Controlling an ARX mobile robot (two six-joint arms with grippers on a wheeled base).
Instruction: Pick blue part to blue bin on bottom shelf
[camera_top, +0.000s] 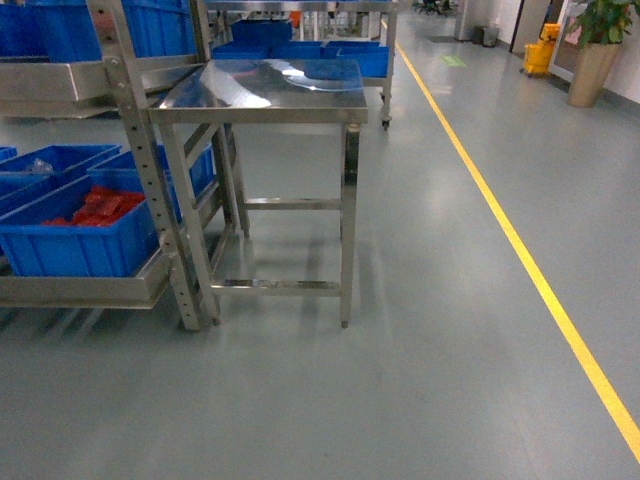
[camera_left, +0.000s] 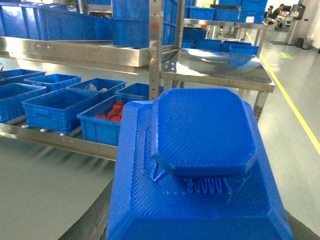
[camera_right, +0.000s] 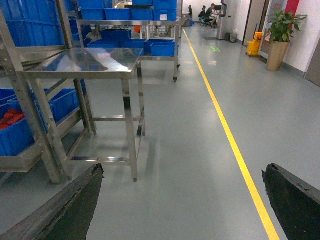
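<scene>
Two arms, one load: my left gripper (camera_left: 200, 220) carries the blue part (camera_left: 200, 165), which fills the lower right of its wrist view, jaws hidden beneath it. My right gripper (camera_right: 182, 200) hangs spread wide over bare floor, empty. Blue bins (camera_left: 107, 122) on the bottom shelf (camera_left: 55, 140) sit left of centre, well apart from the part. Judging by that gap, releasing early would drop it short, or into the bin of red pieces (camera_left: 116, 111).

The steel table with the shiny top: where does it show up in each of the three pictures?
Head: steel table, upper centre-left.
Left wrist: upper right, behind the blue part.
Right wrist: upper left.
Shared landmark: yellow floor line, to the table's right in all views.
</scene>
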